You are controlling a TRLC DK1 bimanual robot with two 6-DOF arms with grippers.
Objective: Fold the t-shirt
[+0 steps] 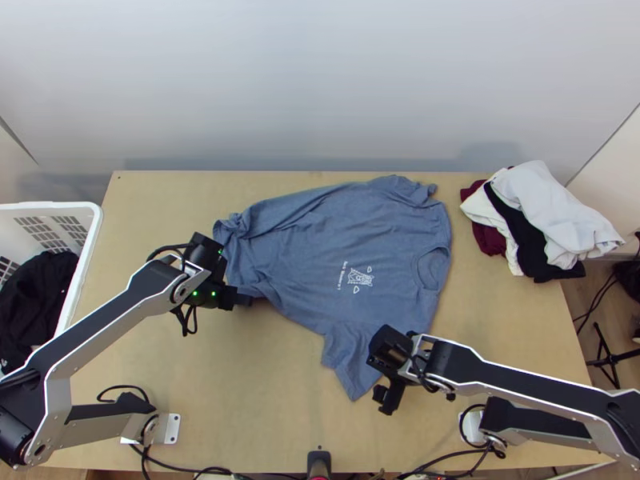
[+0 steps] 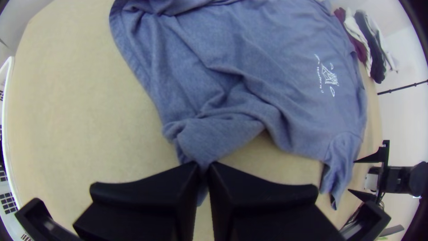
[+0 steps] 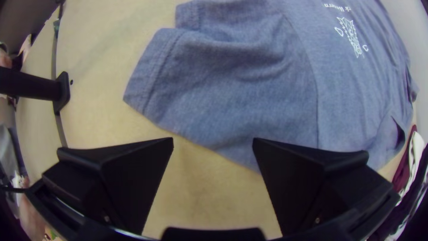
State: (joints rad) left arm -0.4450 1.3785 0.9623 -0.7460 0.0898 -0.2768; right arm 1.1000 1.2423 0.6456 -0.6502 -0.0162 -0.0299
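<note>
1. Starting the first fold looks like the step in hand: the blue-grey t-shirt (image 1: 320, 240) lies spread across the middle of the tabletop (image 1: 160, 384), collar (image 1: 433, 269) towards the right edge, hem towards the left, no fold made.
2. The left claw (image 2: 203, 166) is pinching the hem's near corner, where the cloth bunches.
3. The right claw (image 3: 213, 143) is spread, down by the near sleeve (image 3: 223, 85); whether it touches the cloth, I can't tell from here.
4. Next, I'd say, it wants a grip near that sleeve and shoulder, so both claws can carry the near side over towards the far edge together. A shallow pinch might let the sleeve slip and leave the fold crooked.
5. Beside the tabletop's left edge is a white plastic laundry basket (image 1: 48, 207) with a black garment (image 1: 36, 292) heaped inside.
6. At the far right corner sits a loose pile of white, black and maroon clothes (image 1: 548, 216), in no container.
</note>
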